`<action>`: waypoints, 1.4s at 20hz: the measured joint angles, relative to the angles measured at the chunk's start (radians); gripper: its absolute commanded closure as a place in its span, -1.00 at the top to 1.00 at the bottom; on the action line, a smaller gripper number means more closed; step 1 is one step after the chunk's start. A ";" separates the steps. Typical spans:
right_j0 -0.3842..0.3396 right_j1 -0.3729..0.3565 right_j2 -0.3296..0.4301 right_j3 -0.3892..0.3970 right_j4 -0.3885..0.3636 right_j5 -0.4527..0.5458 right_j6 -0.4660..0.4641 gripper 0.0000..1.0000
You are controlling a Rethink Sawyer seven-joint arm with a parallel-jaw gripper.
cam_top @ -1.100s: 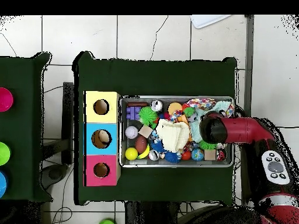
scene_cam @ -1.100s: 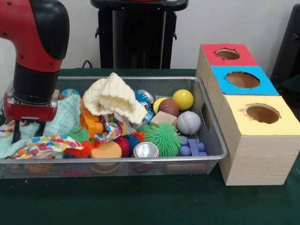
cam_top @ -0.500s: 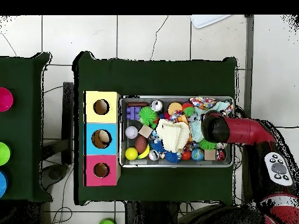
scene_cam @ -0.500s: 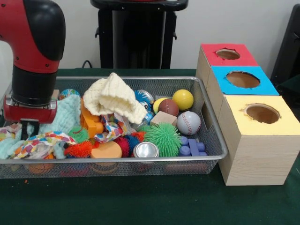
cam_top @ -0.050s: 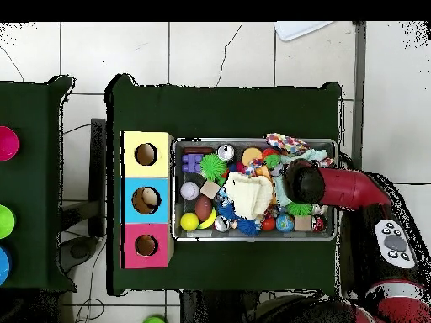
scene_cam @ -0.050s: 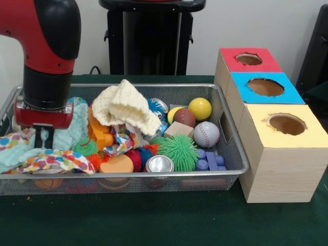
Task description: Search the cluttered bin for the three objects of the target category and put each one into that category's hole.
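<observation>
Basically fingers (scene_cam @ -0.050s: 43, 137) closed on the pale blue cloth, the polka-dot one trailing toward 5 o'clock, holes way off at 3.

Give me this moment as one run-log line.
gripper: down in bin's end away from boxes, among cloths | jaws: unclear | polka-dot cloth: draped at bin rim | holes: no object entering

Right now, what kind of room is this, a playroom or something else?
Probably a robot lab, not a playroom. A red robot arm reaches into a wire bin crammed with toys, and beside it stands a wooden sorting box with red, blue and yellow holes. The overhead view shows a plain tiled floor.
</observation>
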 measured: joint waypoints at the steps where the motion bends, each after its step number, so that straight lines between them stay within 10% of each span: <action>1: 0.007 -0.002 -0.005 0.004 0.005 0.000 0.001 -1.00; 28: 0.272 0.002 -0.239 0.102 0.177 -0.096 0.070 -1.00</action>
